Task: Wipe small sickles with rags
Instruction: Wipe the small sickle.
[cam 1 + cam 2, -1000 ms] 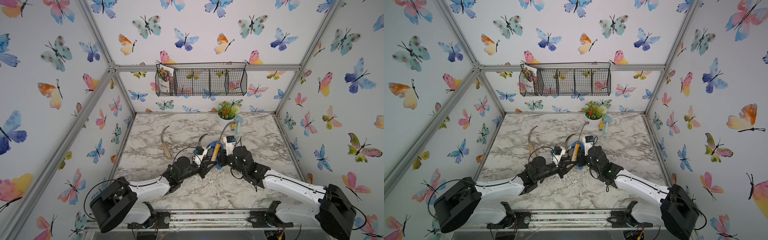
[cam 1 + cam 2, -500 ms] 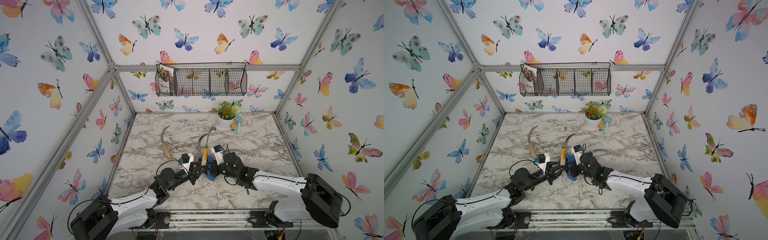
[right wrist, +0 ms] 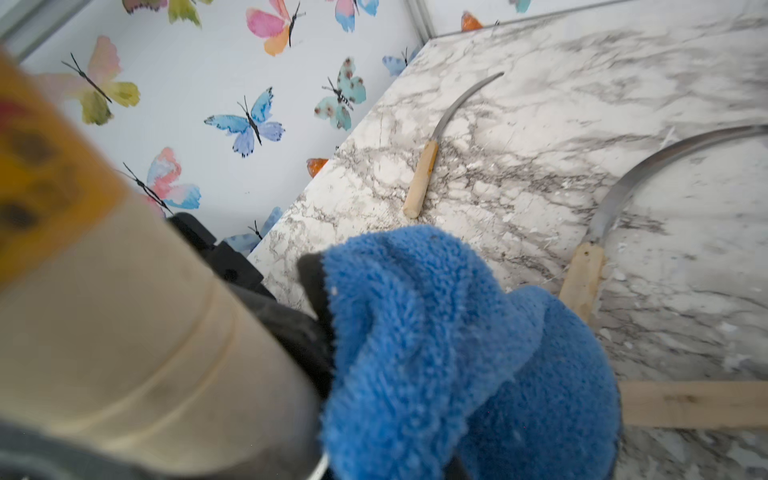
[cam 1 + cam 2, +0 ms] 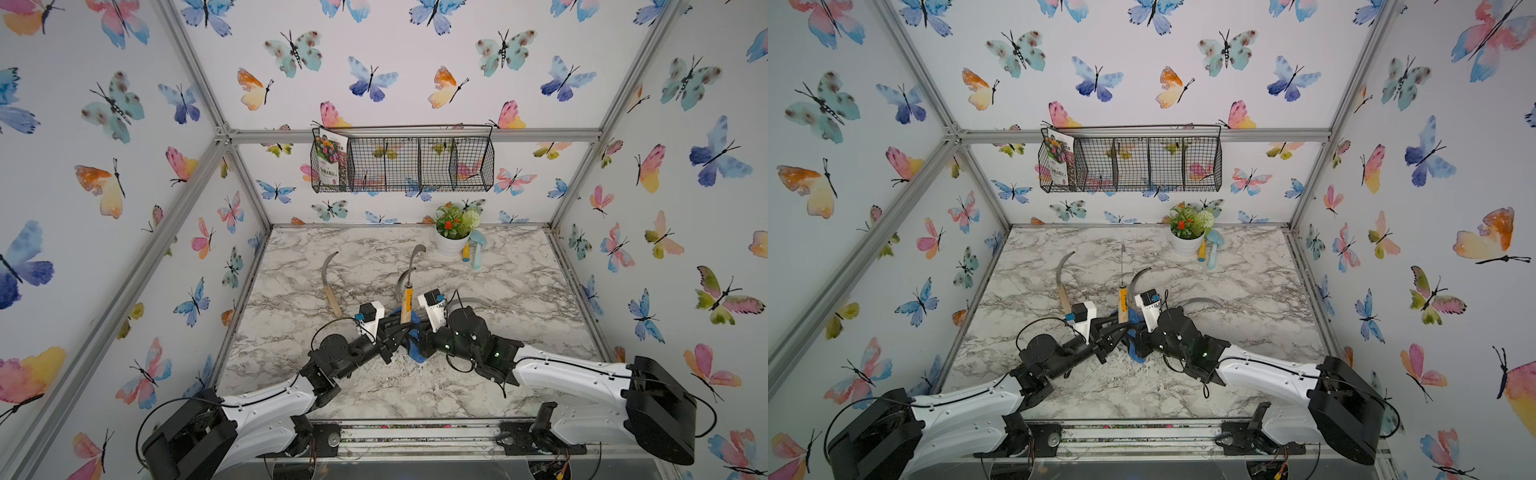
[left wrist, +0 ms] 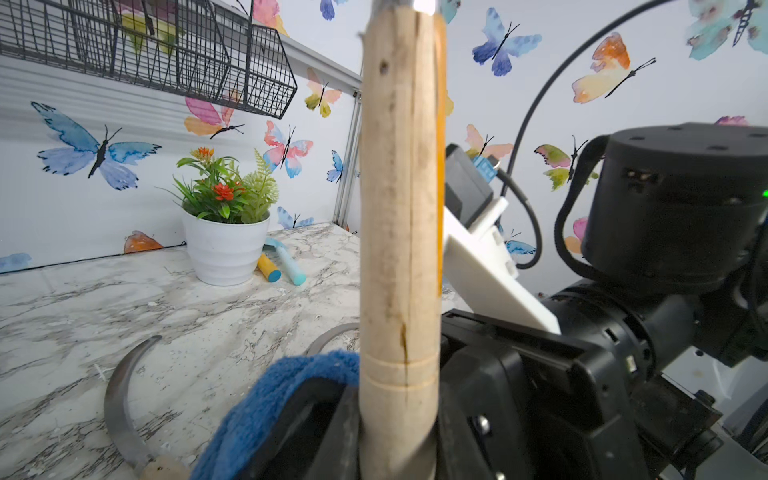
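Near the middle of the bench [image 4: 519, 266], the left fingers [image 5: 320, 419] are pinching a sickle [image 4: 407, 296] by its wooden handle, holding it upright with the blade up. The right fingers [image 4: 430, 345] are clamping the blue rag [image 3: 436, 332] just beside the handle's base. Other sickles [image 4: 330, 286] are lying flat behind them.

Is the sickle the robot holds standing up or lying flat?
Standing up. The left gripper clamps the held sickle by its handle, blade upward.

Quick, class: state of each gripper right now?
Left gripper: shut on the sickle, held upright by its handle.
Right gripper: shut on the blue rag.
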Controlling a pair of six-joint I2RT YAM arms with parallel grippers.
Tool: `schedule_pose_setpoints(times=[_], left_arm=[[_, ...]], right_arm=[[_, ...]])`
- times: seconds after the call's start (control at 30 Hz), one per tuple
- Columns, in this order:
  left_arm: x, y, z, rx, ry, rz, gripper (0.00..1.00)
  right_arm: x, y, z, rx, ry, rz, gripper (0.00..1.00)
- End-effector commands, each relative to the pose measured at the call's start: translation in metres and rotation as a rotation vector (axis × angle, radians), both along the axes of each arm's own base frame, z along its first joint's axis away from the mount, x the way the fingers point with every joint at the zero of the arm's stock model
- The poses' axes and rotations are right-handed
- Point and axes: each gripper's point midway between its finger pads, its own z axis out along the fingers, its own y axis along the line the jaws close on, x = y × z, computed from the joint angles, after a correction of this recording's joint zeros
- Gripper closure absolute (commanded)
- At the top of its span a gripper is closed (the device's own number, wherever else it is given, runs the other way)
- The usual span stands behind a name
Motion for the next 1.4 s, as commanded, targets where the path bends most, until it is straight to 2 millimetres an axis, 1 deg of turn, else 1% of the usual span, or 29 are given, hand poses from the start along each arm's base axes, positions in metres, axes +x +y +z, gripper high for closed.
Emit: schedule_pose_setpoints(times=[0.0, 0.03, 0.1, 0.13, 0.2, 0.27, 0.33, 0.4, 0.57, 0.6, 0.67, 0.73, 0.77, 0.9, 0.97, 1.03, 1.17, 1.23, 1.3, 1.37], left_arm=[[0.002, -0.004, -0.008, 0.027, 0.016, -0.014, 1.00], [0.001, -0.005, -0.008, 0.026, 0.016, -0.020, 1.00], [-0.001, -0.006, -0.007, 0.025, 0.016, -0.033, 1.00], [-0.002, -0.006, -0.006, 0.024, 0.014, -0.036, 1.00], [-0.002, -0.005, -0.005, 0.021, 0.014, -0.033, 1.00], [-0.003, -0.004, -0.004, 0.015, 0.011, -0.032, 1.00], [-0.002, -0.004, -0.004, 0.015, 0.014, -0.032, 1.00], [-0.002, -0.004, -0.006, 0.018, 0.017, -0.033, 1.00], [-0.002, -0.003, -0.006, 0.017, 0.015, -0.028, 1.00], [-0.002, -0.001, -0.007, 0.018, 0.014, -0.021, 1.00], [0.000, 0.000, -0.008, 0.018, 0.018, -0.006, 1.00], [0.002, 0.001, -0.008, 0.020, 0.021, 0.001, 1.00], [0.002, 0.000, -0.008, 0.021, 0.022, 0.001, 1.00], [0.003, -0.003, -0.010, 0.028, 0.029, -0.006, 1.00], [0.003, -0.004, -0.010, 0.029, 0.030, -0.009, 1.00], [0.004, -0.003, -0.011, 0.031, 0.030, -0.007, 1.00], [0.003, -0.001, -0.010, 0.026, 0.030, -0.002, 1.00], [0.002, -0.001, -0.009, 0.023, 0.029, -0.006, 1.00], [0.003, -0.001, -0.009, 0.023, 0.029, -0.003, 1.00], [0.004, -0.002, -0.010, 0.027, 0.032, -0.003, 1.00]], right_arm=[[0.008, -0.015, 0.024, 0.047, -0.078, -0.071, 0.98], [0.007, -0.014, 0.024, 0.050, -0.076, -0.066, 0.98], [0.005, -0.005, 0.020, 0.045, -0.058, -0.031, 0.98], [0.003, 0.002, 0.015, 0.037, -0.038, -0.005, 0.98], [0.000, 0.024, 0.002, 0.034, 0.003, 0.064, 0.98], [-0.002, 0.043, -0.013, 0.007, 0.036, 0.111, 0.98], [0.001, 0.050, -0.023, -0.013, 0.048, 0.114, 0.98], [0.003, 0.044, -0.018, -0.001, 0.031, 0.085, 0.98], [0.005, 0.008, 0.010, 0.061, -0.034, -0.030, 0.98], [0.003, 0.002, 0.015, 0.075, -0.042, -0.035, 0.98], [-0.002, -0.004, 0.022, 0.096, -0.047, -0.026, 0.98], [-0.008, -0.002, 0.022, 0.104, -0.040, 0.004, 0.98], [-0.011, 0.002, 0.020, 0.106, -0.025, 0.031, 0.98], [-0.021, 0.028, 0.008, 0.117, 0.029, 0.145, 0.98], [-0.023, 0.035, 0.004, 0.109, 0.042, 0.170, 0.98], [-0.022, 0.030, 0.008, 0.118, 0.029, 0.154, 0.98], [-0.024, 0.004, 0.027, 0.157, -0.018, 0.090, 0.98], [-0.021, -0.004, 0.032, 0.161, -0.035, 0.054, 0.98], [-0.023, -0.001, 0.034, 0.172, -0.032, 0.071, 0.98], [-0.024, 0.011, 0.028, 0.170, -0.009, 0.111, 0.98]])
